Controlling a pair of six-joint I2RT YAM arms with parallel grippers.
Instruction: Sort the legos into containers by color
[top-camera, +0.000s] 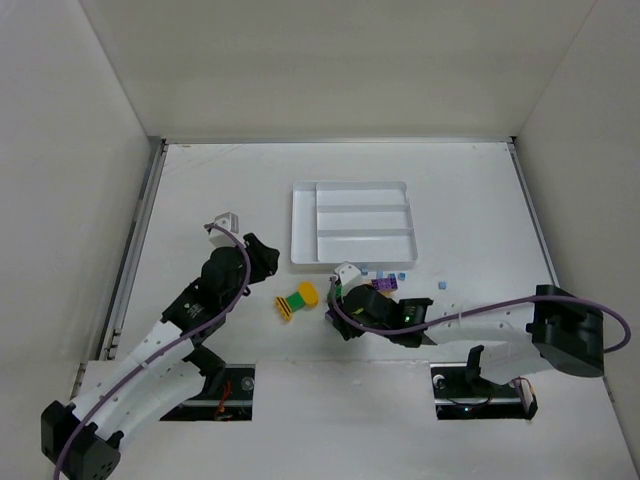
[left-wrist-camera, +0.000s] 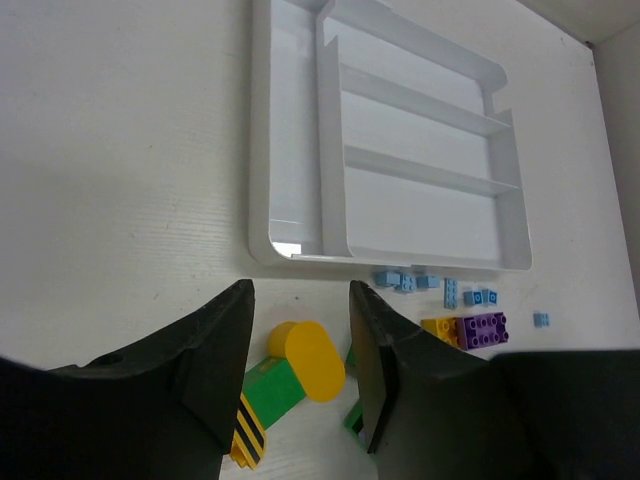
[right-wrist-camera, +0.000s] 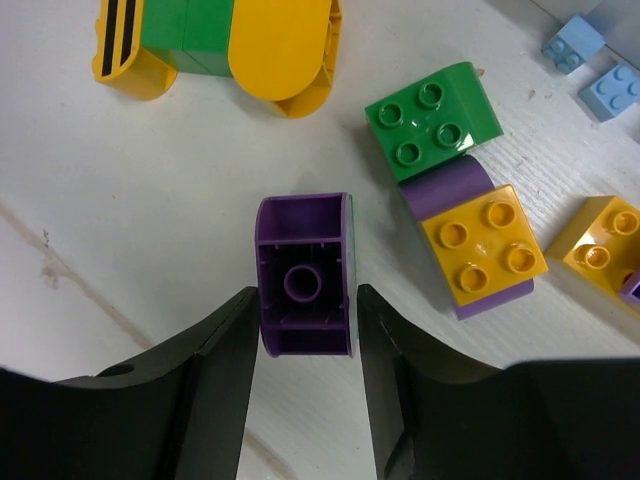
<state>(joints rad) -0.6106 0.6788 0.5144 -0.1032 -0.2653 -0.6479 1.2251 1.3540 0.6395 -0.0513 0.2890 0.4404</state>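
Observation:
The white tray (top-camera: 300, 225) (left-wrist-camera: 258, 150) has nothing in its compartments. My right gripper (right-wrist-camera: 305, 300) (top-camera: 337, 305) is shut on a purple lego (right-wrist-camera: 303, 270), whose hollow underside faces the camera. Beside it lie a green brick (right-wrist-camera: 430, 120), a yellow brick on a purple one (right-wrist-camera: 483, 243), and another yellow brick (right-wrist-camera: 600, 245). My left gripper (left-wrist-camera: 300, 290) (top-camera: 262, 262) is open, holding nothing, above and short of a joined green and yellow piece (left-wrist-camera: 308, 358) (top-camera: 297, 300) with a striped end (right-wrist-camera: 120, 40).
Tiny light-blue bricks (left-wrist-camera: 405, 281) (top-camera: 385, 272) are scattered just in front of the tray's near wall. A purple brick (left-wrist-camera: 482, 330) and a yellow one (left-wrist-camera: 438, 326) lie just in front of them. White walls enclose the table on three sides.

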